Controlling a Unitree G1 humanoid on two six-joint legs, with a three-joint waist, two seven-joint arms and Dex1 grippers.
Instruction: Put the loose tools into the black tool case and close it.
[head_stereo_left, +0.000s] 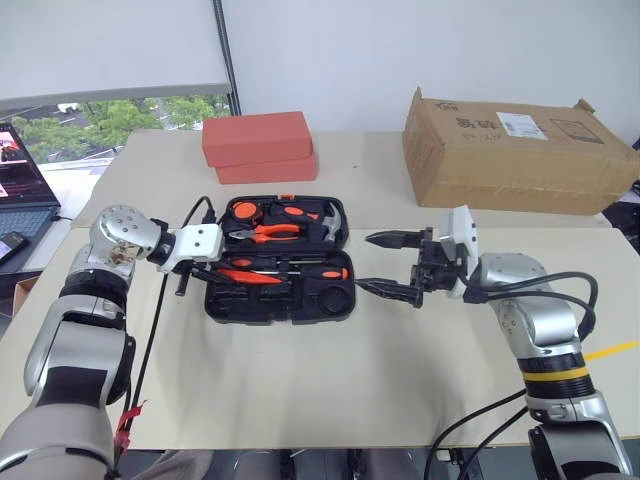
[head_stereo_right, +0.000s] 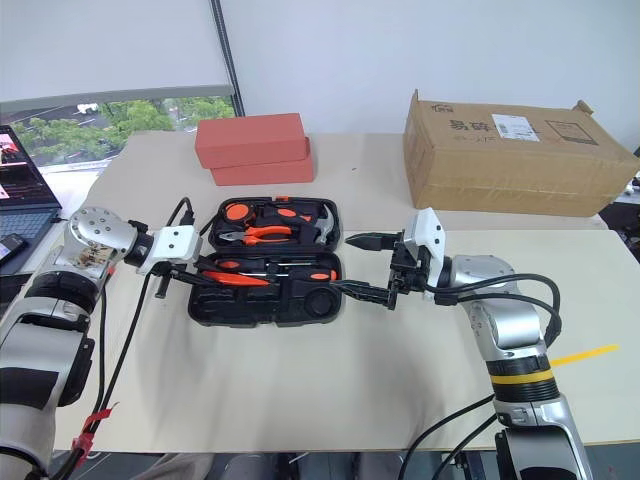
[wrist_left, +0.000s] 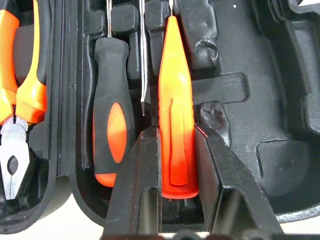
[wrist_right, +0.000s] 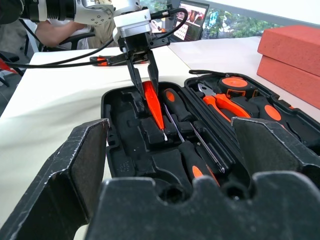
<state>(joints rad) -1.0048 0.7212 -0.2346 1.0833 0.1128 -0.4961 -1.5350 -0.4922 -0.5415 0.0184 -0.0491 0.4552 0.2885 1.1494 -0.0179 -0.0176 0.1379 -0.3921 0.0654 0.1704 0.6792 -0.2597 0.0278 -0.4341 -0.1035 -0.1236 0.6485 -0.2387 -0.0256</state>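
- The black tool case (head_stereo_left: 280, 262) is seen lying open on the table (head_stereo_left: 330, 380), its lid half away from the robot and its tray half nearer.
- An orange tool (wrist_left: 176, 110) (slim and tapering to a pale tip, probably a slim screwdriver or voltage tester) is clamped at its butt end between the fingers of the left gripper (wrist_right: 144, 75); in the left wrist view both fingers are pressed against its sides.
- The tool's long axis is laid along the tray's length, pointing away from the left gripper toward the case's right end, and it is held low over the recesses beside a black-and-orange screwdriver (wrist_left: 112, 130) already lying in the tray.
- Whether the tool is fully seated in its recess cannot be told.
- The right gripper (head_stereo_left: 392, 265) is held at the case's right edge with its fingers spread wide and nothing between them.
- The left arm is judged the nearer and the one on which the coming move depends: a lowering and release along that same axis.
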